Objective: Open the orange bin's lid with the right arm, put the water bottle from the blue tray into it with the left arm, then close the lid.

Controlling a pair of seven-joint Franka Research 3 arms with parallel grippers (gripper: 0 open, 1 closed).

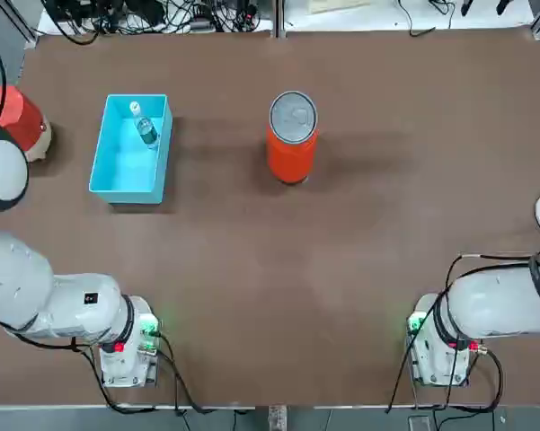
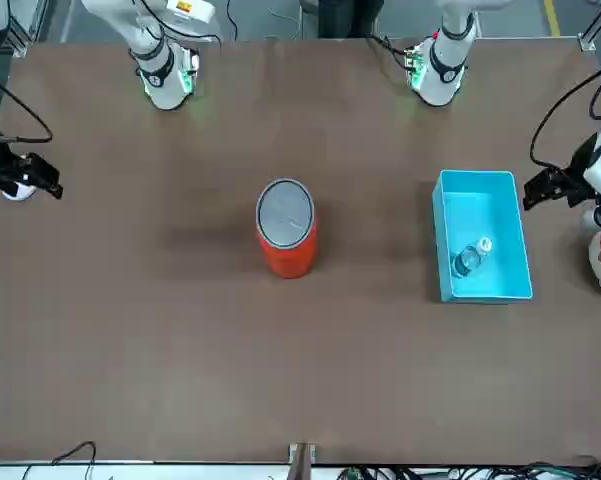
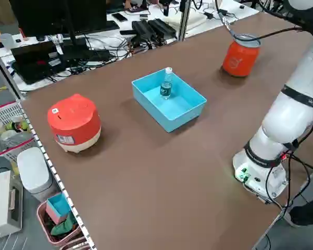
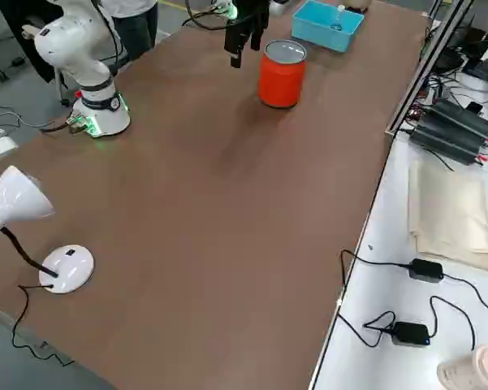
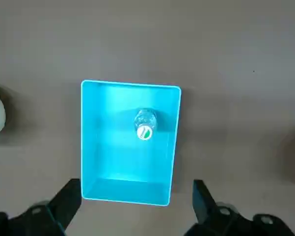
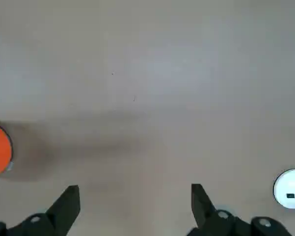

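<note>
We observe both grippers, left [image 5: 137,204] and right [image 6: 136,205], spread and empty above the bench [image 1: 341,296]; the bottle [image 5: 146,124] stands in the blue tray [image 5: 127,162], the orange bin's [image 1: 290,160] lid [image 1: 293,117] shut.

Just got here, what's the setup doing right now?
Nothing is being handled. The orange bin stands upright on the table with its lid closed. The water bottle stands in the blue tray, over on the robot's left. The left tool hangs open and empty above the table near the tray; the right tool is open and empty too, off to the right of the bin. So the bin isn't open yet.
</note>
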